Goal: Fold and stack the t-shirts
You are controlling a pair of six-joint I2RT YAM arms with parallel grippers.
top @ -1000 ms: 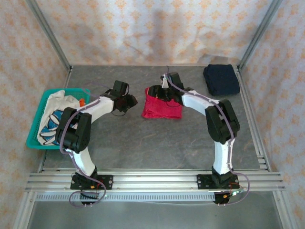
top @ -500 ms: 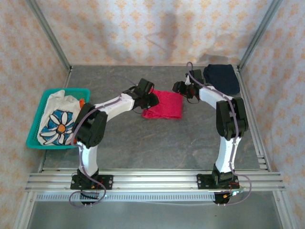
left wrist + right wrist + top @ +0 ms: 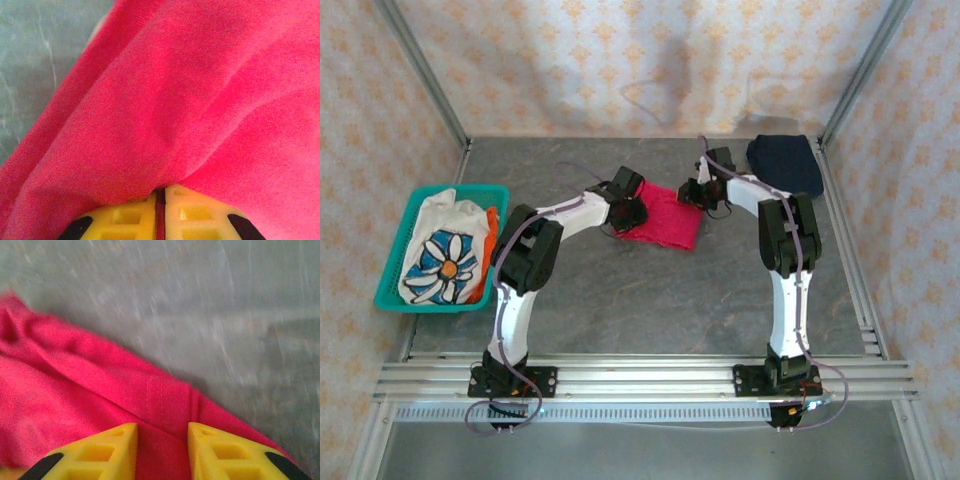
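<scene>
Edges matter: your left tool (image 3: 160,194) pinches the red t-shirt (image 3: 666,216), your right tool (image 3: 162,437) straddles its hem, spread.

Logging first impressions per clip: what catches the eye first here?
The red t-shirt lies mid-table, the left gripper shut on its left edge and the right gripper straddling its right edge. A flower-print t-shirt lies in the teal basket at left; a navy t-shirt sits back right.
</scene>
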